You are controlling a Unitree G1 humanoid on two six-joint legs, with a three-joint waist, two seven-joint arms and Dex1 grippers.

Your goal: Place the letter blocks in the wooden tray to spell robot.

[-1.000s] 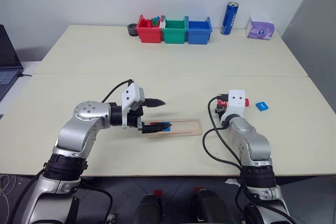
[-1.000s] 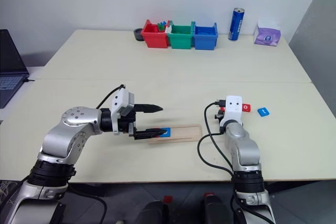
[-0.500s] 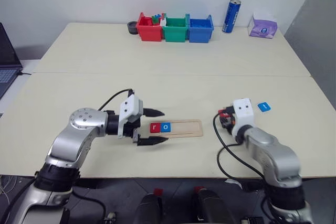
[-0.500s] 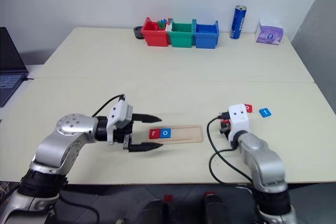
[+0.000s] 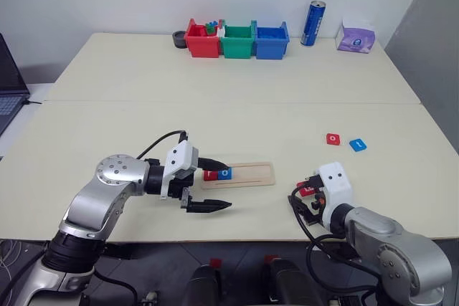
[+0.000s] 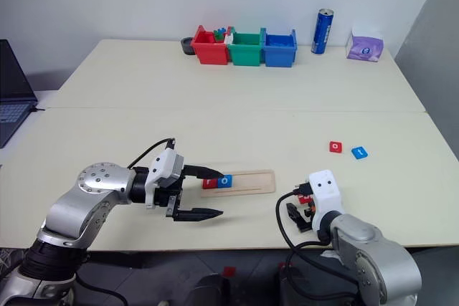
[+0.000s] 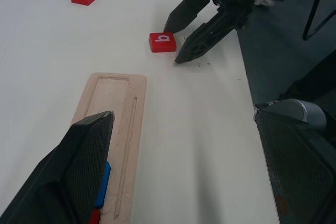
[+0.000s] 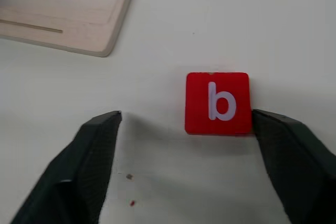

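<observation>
1. Near the front edge of the table, the right gripper [image 8: 181, 150] points down with its two black fingers spread wide and nothing between them. The red b block [image 8: 218, 103] lies flat on the table just ahead of them, its right side touching or all but touching one fingertip [image 8: 273, 127] and well clear of the other.
2. Just beyond that block lies the near end of the wooden tray [image 5: 251, 174], apart from it with bare table between.
3. At the tray's other end the left gripper [image 5: 215, 185] is released too, one finger over the tiles and the other out in front of the tray, holding nothing.
4. Two tiles already sit in the tray at its left end: a red r block [image 5: 210, 174] and, touching it, a blue o block [image 5: 225, 173]. The rest of the tray is bare wood.
5. Farther out on the right lie the red o block [image 5: 333, 139] and the blue t block [image 5: 358, 145], near each other and well apart from the tray.
6. My reading: the step in hand is the third letter, b. Two of five are placed.
7. The next move calls for centring the right fingers on the b block, closing on its edges, then carrying it to the slot just beside the blue o with the letter upright. The off-centre approach risks nudging the tile aside instead of gripping it.
</observation>
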